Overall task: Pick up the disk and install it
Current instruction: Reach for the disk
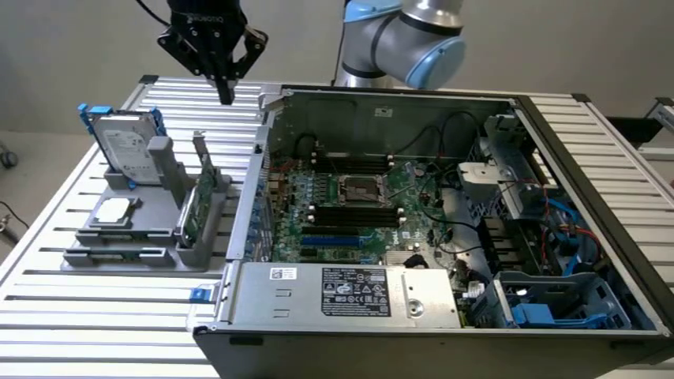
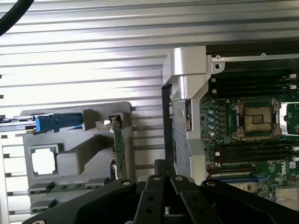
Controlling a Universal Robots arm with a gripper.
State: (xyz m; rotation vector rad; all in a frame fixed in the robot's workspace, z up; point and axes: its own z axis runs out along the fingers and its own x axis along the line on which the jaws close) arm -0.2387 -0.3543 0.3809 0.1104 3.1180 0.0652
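Observation:
The disk (image 1: pixel 123 144), a silver hard drive with a white label in a blue carrier, stands upright in the grey holder (image 1: pixel 142 229) at the exterior view's left. From the wrist camera I see the disk (image 2: pixel 56 122) edge-on, as a blue strip in that holder. My gripper (image 1: pixel 224 93) hangs shut and holding nothing, above the slatted table, to the right of the disk and well above it. Its black fingers (image 2: pixel 159 179) meet at one edge of the wrist view. The open computer case (image 1: pixel 421 213) lies to the right.
The grey holder also carries a small square silver chip (image 1: pixel 114 210) and an upright green circuit card (image 1: pixel 200 207). The case shows a motherboard (image 1: pixel 358 197), a power supply box (image 1: pixel 353 294) and blue drive bays (image 1: pixel 548 304). The arm's elbow (image 1: pixel 406 39) is behind the case.

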